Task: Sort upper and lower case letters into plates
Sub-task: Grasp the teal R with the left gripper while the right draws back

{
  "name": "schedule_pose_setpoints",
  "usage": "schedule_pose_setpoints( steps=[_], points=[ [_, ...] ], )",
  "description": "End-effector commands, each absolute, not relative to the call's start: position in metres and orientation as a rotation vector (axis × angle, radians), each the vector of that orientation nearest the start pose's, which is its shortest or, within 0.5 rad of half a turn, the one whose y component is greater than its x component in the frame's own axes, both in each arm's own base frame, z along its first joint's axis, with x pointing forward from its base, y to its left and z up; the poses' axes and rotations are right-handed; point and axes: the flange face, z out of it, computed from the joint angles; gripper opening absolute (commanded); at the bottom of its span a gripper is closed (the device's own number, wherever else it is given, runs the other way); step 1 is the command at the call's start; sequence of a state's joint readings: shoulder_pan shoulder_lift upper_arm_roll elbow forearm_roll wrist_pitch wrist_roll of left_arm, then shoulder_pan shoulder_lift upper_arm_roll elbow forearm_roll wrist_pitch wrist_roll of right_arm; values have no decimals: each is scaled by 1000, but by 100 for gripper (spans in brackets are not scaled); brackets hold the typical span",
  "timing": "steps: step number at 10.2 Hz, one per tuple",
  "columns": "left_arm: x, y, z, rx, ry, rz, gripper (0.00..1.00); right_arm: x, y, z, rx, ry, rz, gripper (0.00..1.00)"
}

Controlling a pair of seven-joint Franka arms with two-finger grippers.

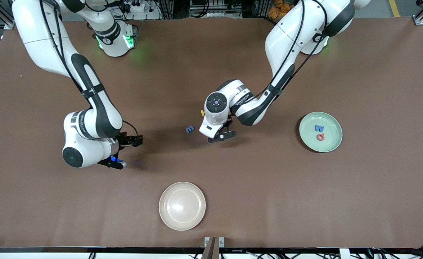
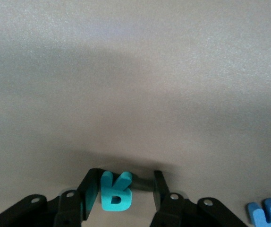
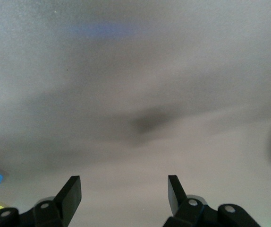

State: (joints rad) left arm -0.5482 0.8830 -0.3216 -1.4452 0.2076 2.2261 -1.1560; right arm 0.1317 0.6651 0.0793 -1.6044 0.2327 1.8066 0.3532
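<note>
Clock directions are those of the front view, with 12 o'clock at the robots' bases.

The left gripper (image 1: 216, 136) is low over the middle of the table (image 1: 377, 201). In the left wrist view its fingers (image 2: 90, 193) stand on both sides of a teal letter (image 2: 115, 191) that lies flat on the table. They are partly closed. One finger touches the letter's edge and the other is just beside it, with a narrow gap, so the letter is enclosed but not clamped. The letter looks like an "R". Its straight stem runs along the fingers.

A blue letter "m" (image 1: 190, 129) lies just beside the left gripper at its 9 o'clock, a little tilted. A yellow letter (image 1: 202, 112) lies at 11 o'clock, half hidden by the left arm's wrist, and cannot be read.

The mint green plate (image 1: 335, 122) is at 3 o'clock of the table. In it lie a blue "W" (image 1: 319, 128), which reads upright for the front camera, and a round red-pink letter (image 1: 320, 136) touching it at its 6 o'clock; I cannot read this one. A cream plate (image 1: 164, 216) is at 6 o'clock.

The right gripper (image 1: 136, 141) waits low over the table at 9 o'clock of the "m", well apart from it. Its fingers (image 3: 71, 191) are wide open and hold nothing.

Small print on both arms' wrists is too small to read.
</note>
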Motion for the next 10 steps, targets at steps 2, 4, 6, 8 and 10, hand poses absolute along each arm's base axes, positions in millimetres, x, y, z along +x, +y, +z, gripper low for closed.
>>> schedule_pose_setpoints(
  steps=[2,4,6,8,10],
  points=[
    [499,-509,169,-3105,-413,179,26,622,178,224,-2903,493,735,82],
    [499,-509,170,-3105,-413,178,13,620,198,226,-2913,566,713,83],
    [500,-508,171,-3106,-417,178,13,619,210,227,-2914,632,701,83],
    [504,-507,177,-3109,-432,179,0,609,250,230,-2930,749,676,83],
    [508,-503,183,-3105,-453,181,0,613,249,231,-2917,790,655,88]
  ],
)
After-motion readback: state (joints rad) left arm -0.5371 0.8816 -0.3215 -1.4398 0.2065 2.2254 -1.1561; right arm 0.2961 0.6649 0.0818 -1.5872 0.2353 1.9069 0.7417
